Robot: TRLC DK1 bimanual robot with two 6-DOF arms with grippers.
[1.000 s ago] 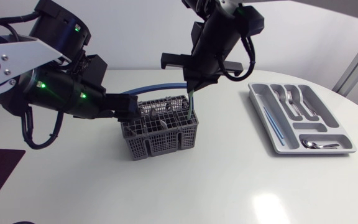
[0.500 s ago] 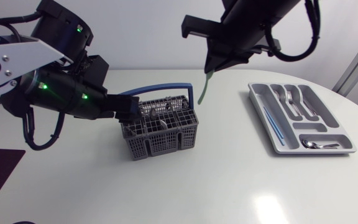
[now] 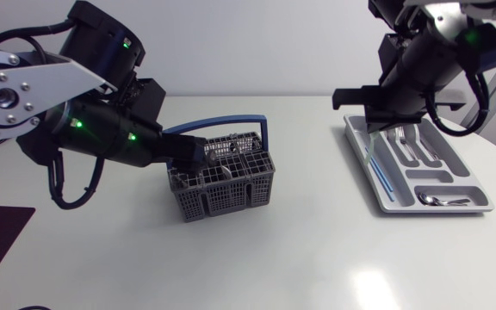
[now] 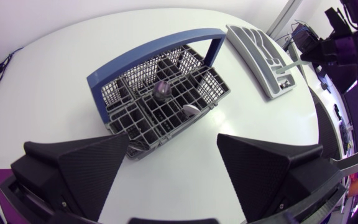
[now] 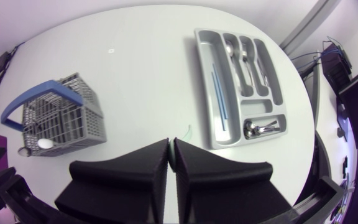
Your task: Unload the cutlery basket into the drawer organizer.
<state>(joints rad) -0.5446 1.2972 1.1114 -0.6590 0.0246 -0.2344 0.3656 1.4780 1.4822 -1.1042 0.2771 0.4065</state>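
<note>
One grey cutlery basket point(image 3: 222, 200), cutlery still inside, is set mid-frame on the counter point(image 3: 300, 258). One drawer organizer point(image 3: 442, 209) lies at right, two blue sticks point(image 3: 380, 170) in it. The left gripper point(image 4: 173, 149) is held with fingers spread before the basket. The right gripper point(image 5: 171, 142) is clenched on one green utensil point(image 5: 188, 131) above the organizer's left rim.

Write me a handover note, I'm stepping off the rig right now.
Left gripper: open, just short of the cutlery basket.
Right gripper: shut on a thin green utensil, over the drawer organizer's long-slot side.
Done: forks, spoons and two blue utensils lie in the organizer.
Left: set the green one down, then unload the few pieces in the basket.
</note>
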